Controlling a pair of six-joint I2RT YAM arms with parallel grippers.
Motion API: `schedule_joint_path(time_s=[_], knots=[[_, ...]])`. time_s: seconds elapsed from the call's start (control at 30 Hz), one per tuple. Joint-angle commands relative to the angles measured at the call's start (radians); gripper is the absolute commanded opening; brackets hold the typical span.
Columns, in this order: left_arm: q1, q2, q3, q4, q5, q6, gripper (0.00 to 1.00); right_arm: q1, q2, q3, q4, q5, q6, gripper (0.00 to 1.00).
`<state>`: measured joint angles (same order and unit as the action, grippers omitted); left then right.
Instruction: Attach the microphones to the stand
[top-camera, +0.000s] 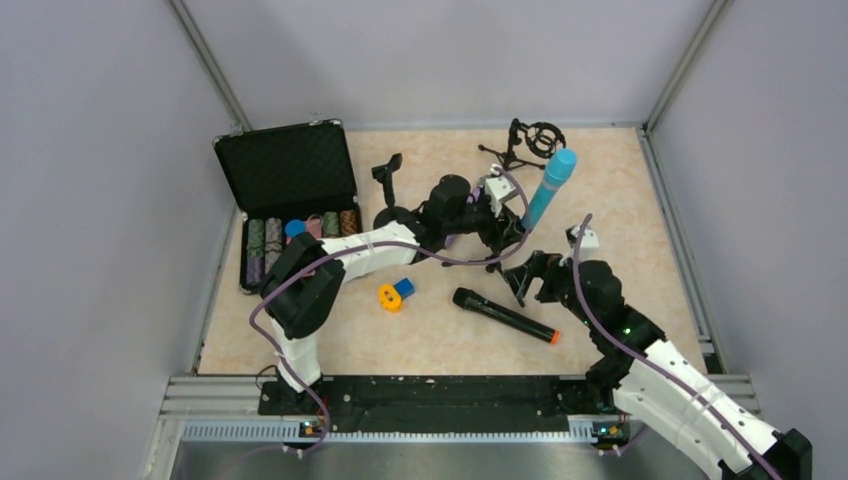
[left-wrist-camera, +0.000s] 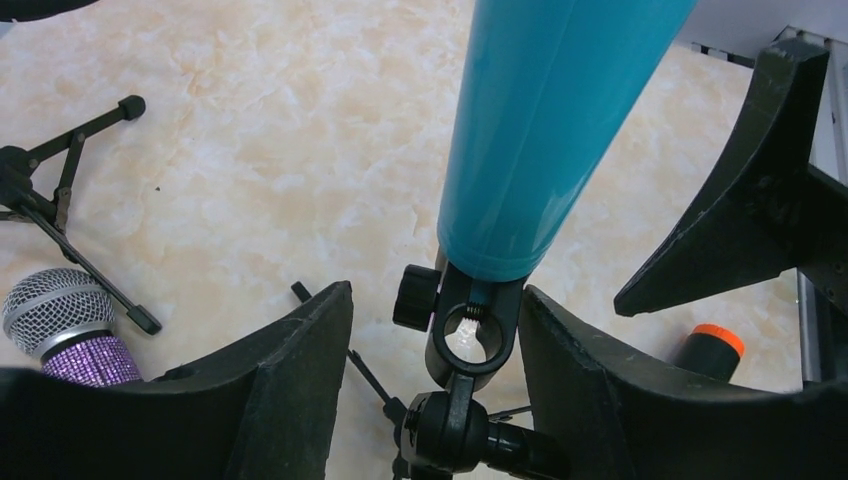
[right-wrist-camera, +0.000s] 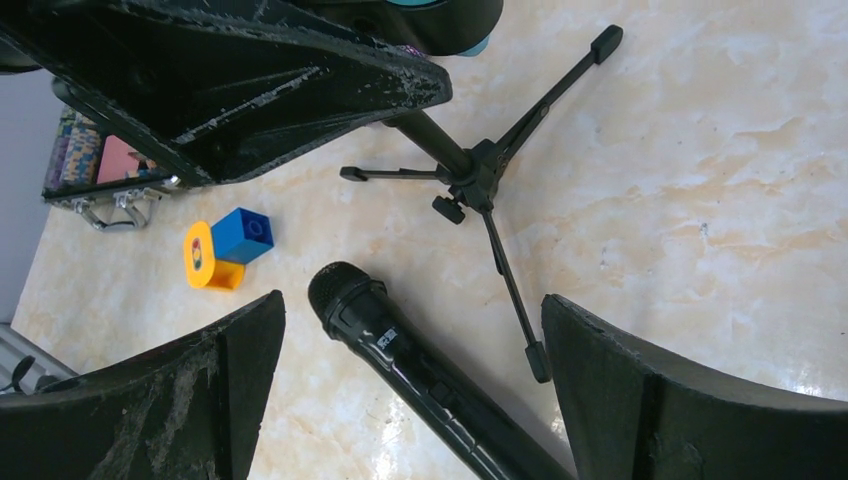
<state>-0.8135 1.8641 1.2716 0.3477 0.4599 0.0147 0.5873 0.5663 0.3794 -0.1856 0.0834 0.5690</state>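
A: Progress?
B: 1 of 3 done: light-blue mic (top-camera: 548, 190) sits tilted in stand clip (left-wrist-camera: 470, 335); left gripper (left-wrist-camera: 435, 320) straddles clip, jaws wide, gripping nothing
A: Remaining?
B: 2 left: black mic (top-camera: 503, 315) lies on table (top-camera: 640, 200) under wide-open right gripper (right-wrist-camera: 410, 300); purple mic (left-wrist-camera: 70, 335) lies loose too

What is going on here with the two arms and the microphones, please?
The blue microphone already sits tilted in the clip of a small tripod stand. The left gripper is open, its fingers on either side of that clip. The right gripper is open above the black microphone, which lies on the table. The purple microphone lies loose there too.
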Motion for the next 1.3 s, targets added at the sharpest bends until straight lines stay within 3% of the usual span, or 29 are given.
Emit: schedule_joint_path(time_s=[0.0,0.13,0.3,0.37,0.87,1.27], knots=[[-0.001,-0.001,0.030,-0.013,-0.018,0.050,0.64,0.009,0.005,-0.008,0.067,-0.008,-0.010,0.96],[-0.001,0.003,0.031,-0.002,-0.008,0.053,0.50,0.009,0.020,-0.007,0.076,-0.009,-0.018,0.96],[-0.001,-0.006,0.034,0.005,0.028,0.046,0.10,0.009,0.040,-0.022,0.104,-0.007,-0.031,0.96],[-0.002,-0.018,0.035,-0.009,0.032,0.049,0.00,0.009,0.045,-0.035,0.134,-0.010,-0.044,0.96],[-0.001,-0.178,0.087,-0.061,-0.026,-0.044,0.00,0.009,0.160,-0.085,0.482,-0.024,-0.243,0.96],[-0.001,-0.245,0.205,-0.089,-0.046,-0.157,0.00,0.011,0.322,-0.109,0.737,-0.031,-0.285,0.93]])
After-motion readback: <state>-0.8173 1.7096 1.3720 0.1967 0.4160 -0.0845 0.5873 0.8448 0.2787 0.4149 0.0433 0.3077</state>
